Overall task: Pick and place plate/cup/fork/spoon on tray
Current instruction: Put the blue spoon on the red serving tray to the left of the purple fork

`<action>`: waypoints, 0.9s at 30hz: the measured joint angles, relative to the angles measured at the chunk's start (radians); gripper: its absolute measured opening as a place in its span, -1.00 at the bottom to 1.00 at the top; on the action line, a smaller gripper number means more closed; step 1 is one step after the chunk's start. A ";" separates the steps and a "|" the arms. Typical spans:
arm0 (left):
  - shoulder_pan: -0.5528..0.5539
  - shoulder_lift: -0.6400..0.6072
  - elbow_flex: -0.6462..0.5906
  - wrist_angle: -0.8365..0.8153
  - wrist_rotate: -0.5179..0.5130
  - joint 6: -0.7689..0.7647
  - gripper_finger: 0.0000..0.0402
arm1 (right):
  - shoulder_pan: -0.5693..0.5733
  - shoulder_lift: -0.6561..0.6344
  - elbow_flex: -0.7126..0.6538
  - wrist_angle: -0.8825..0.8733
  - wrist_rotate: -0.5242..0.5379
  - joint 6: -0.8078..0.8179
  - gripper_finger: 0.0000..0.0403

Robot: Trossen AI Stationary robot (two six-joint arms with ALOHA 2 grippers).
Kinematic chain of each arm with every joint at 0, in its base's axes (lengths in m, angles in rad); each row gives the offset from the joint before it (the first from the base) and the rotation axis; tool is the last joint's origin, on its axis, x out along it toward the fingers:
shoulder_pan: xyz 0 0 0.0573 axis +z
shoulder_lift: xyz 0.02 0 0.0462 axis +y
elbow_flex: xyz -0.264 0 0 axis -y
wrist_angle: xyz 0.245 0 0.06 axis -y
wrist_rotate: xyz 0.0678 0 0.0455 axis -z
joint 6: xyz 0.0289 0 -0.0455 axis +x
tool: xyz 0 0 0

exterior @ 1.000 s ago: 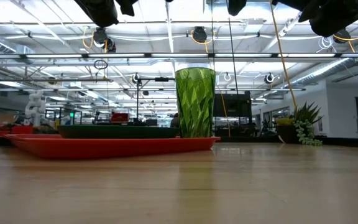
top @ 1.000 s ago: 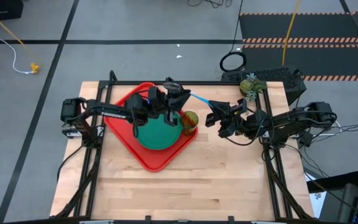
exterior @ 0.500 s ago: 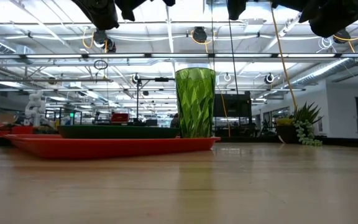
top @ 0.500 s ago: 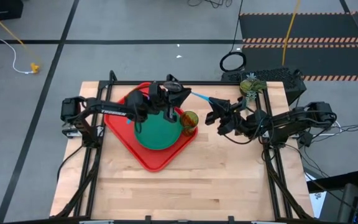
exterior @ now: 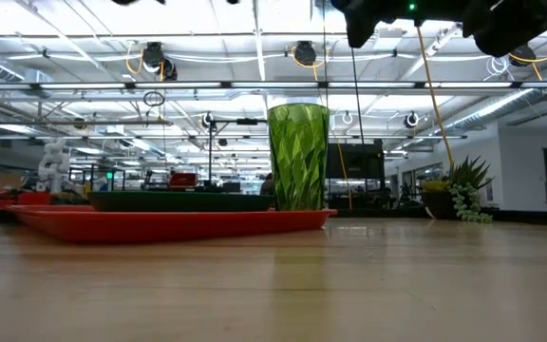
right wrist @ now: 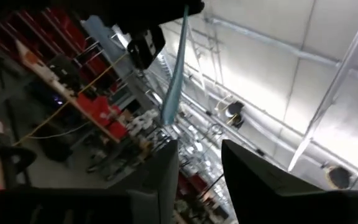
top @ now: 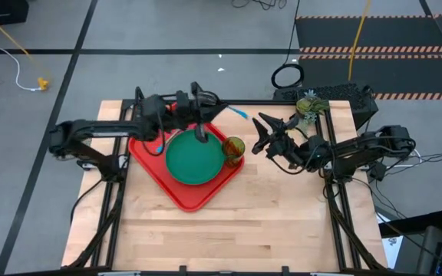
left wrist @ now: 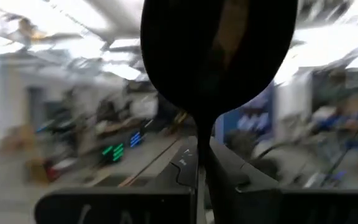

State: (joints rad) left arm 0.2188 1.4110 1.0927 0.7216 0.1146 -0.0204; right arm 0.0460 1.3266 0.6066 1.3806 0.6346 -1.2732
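Now left claw (top: 206, 115) gripping spoon (left wrist: 216, 62)

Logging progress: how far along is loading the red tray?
Done: the plate, cup and fork sit on the tray. In hand: the left gripper holds the spoon raised, jaws shut on it; the right gripper waits beside the tray, jaws open. Left: placing the spoon.
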 joint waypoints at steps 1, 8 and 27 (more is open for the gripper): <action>0.001 -0.031 0.000 -0.069 -0.031 0.028 -0.94 | 0.001 0.000 0.000 -0.017 0.015 0.027 -0.40; 0.051 -0.259 0.001 -0.563 -0.379 0.142 -0.94 | 0.022 0.000 0.000 -0.115 0.053 0.171 -0.38; 0.402 -0.197 0.001 -1.424 -0.398 -0.139 -0.94 | 0.073 0.000 -0.031 -0.271 0.050 0.332 -0.38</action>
State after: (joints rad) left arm 0.6210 1.2136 1.0939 -0.7024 -0.2838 -0.1597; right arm 0.1192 1.3262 0.5760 1.1095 0.6849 -0.9411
